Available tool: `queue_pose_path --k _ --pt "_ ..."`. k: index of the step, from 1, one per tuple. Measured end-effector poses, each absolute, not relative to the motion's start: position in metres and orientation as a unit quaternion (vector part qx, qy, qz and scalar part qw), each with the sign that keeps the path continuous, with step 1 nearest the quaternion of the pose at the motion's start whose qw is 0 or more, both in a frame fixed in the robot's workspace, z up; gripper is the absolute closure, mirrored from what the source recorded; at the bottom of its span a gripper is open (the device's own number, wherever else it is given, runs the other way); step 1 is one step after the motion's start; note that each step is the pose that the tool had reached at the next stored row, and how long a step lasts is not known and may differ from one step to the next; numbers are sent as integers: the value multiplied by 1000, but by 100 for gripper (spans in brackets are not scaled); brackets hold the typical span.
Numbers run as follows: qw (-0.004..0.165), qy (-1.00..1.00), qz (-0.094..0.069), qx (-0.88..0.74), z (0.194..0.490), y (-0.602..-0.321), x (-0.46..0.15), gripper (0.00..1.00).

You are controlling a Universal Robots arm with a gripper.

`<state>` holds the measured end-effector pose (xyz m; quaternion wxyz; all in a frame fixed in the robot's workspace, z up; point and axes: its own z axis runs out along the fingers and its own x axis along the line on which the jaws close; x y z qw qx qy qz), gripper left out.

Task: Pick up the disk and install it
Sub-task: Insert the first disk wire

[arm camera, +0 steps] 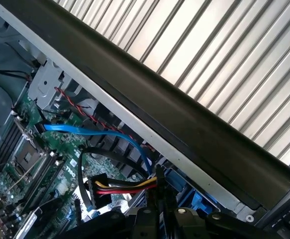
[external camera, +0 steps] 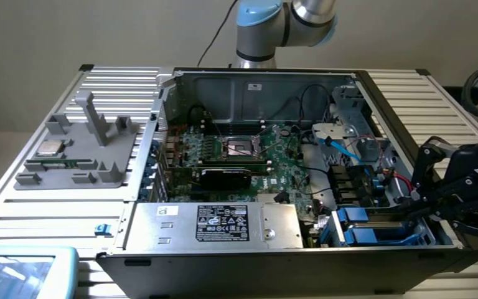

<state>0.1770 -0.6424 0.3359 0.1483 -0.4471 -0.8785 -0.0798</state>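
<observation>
I'd call this a robotics lab bench set up for computer assembly. My grey jointed robot arm with its light-blue cap [external camera: 272,25] rises at the top centre, behind an open black desktop computer case [external camera: 248,268] that bares its green motherboard [external camera: 290,156]. Both stand on a ribbed aluminium worktable [external camera: 23,212], and a grey plastic parts fixture [external camera: 98,169] sits at the left.

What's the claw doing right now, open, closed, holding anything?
Claw: closed; whether it grips anything cannot be told.
</observation>
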Motion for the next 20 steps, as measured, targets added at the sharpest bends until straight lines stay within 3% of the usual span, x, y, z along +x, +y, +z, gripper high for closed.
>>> queue_pose_path --k 13,20 --pt "141 -879 -66 -451 342 -640 175 84" --pt "123 -881 -31 -456 343 -640 175 84"
